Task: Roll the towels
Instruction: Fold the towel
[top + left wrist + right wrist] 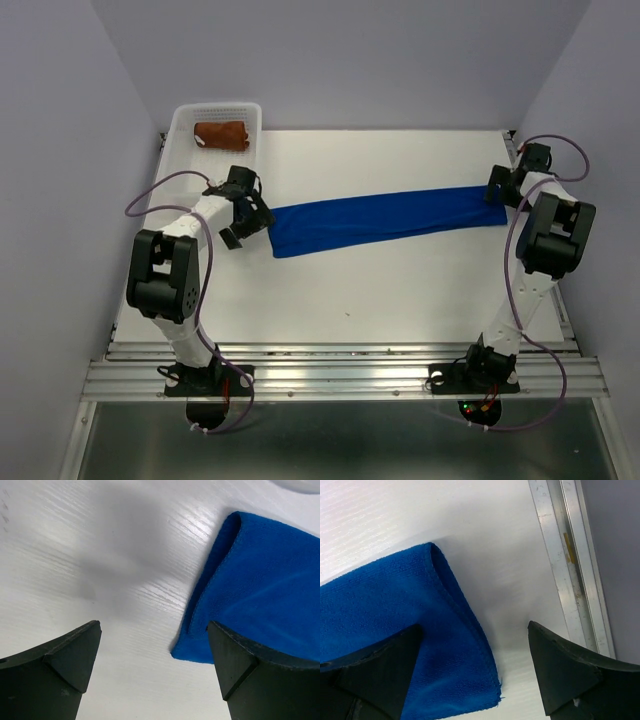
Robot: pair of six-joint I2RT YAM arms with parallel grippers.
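White table [400, 290] holds blue towel [390, 220]; basket [215, 110] keeps rust towel [220, 133].

The white table [400, 290] has a fine wood grain and fills the middle of a small booth, closed by a plain pale grey back wall [340, 60], a left wall [50, 150] and a right wall [600, 70]. Ribbed aluminium rails [340, 372] run along its near edge, a side rail [570, 555] lies along its right edge, and a dull grey metal sheet [340, 440] shows below the near rails. The light is soft and even, with only faint shadows on the table.
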